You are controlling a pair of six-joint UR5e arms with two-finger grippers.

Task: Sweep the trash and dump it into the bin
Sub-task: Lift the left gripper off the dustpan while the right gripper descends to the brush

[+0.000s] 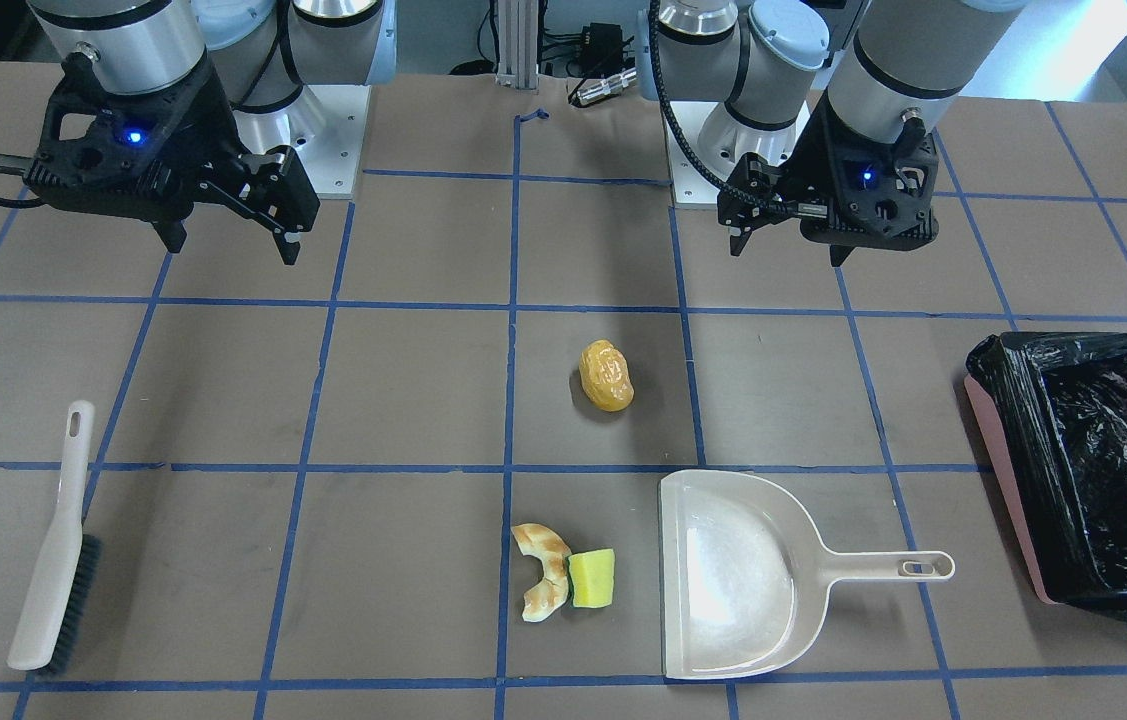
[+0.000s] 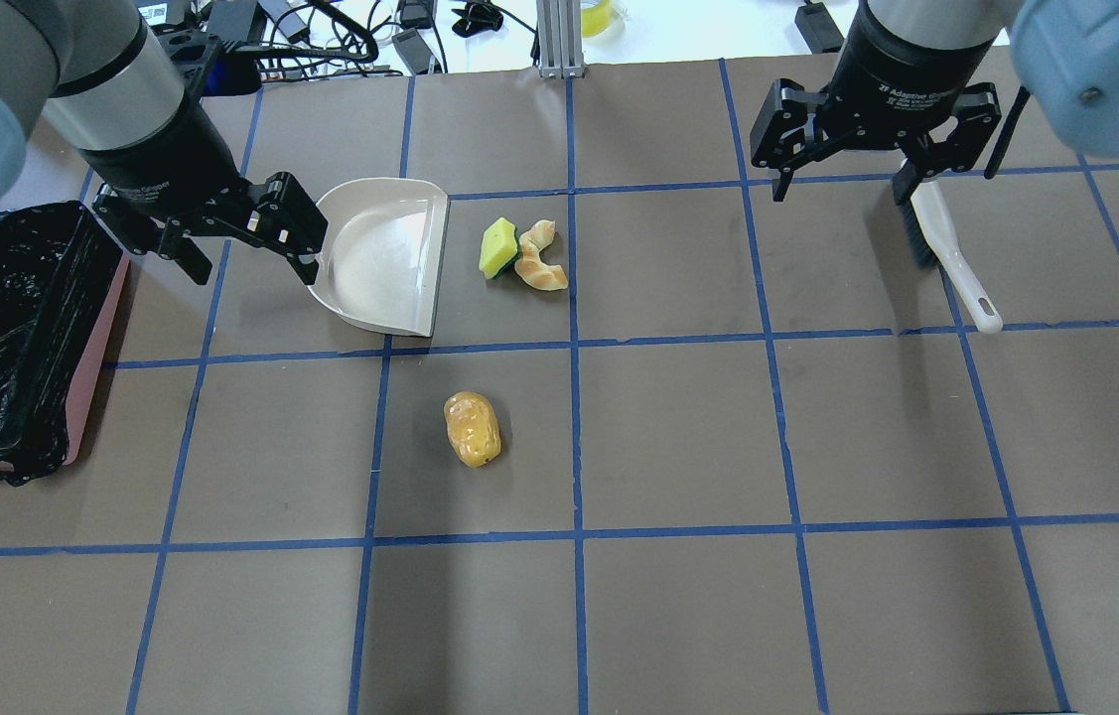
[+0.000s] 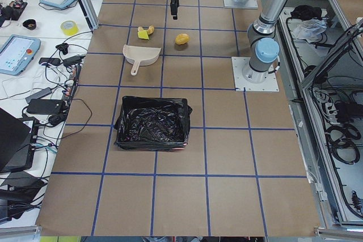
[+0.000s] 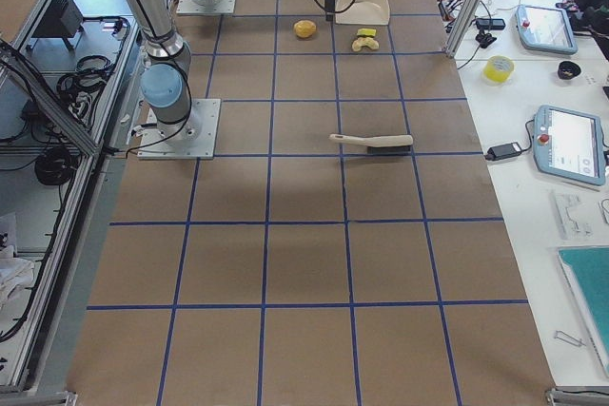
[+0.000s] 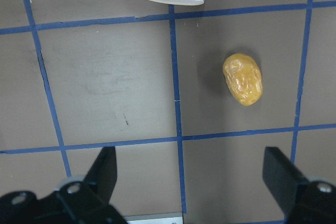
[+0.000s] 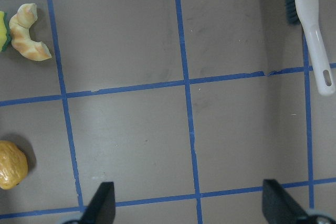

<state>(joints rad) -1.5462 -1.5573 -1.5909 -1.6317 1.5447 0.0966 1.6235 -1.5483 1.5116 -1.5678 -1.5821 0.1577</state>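
Note:
The amber-yellow lump (image 1: 606, 375) lies mid-table and also shows in the left wrist view (image 5: 242, 79). The croissant piece (image 1: 543, 570) and the yellow-green sponge (image 1: 592, 578) touch each other beside the mouth of the beige dustpan (image 1: 738, 575). The pink bin (image 1: 1008, 500) with its black bag stands at the table's end on my left side. My left gripper (image 1: 786, 252) is open and empty, hovering above the table near the dustpan's handle side (image 2: 251, 268). My right gripper (image 1: 231, 250) is open and empty, hovering near the brush (image 2: 946, 248).
The white brush (image 1: 53, 560) with dark bristles lies flat on my right side of the table. The brown tabletop carries a blue tape grid. The arm bases (image 1: 323, 150) stand at the robot's edge. Cables and devices lie beyond the far edge (image 2: 400, 30).

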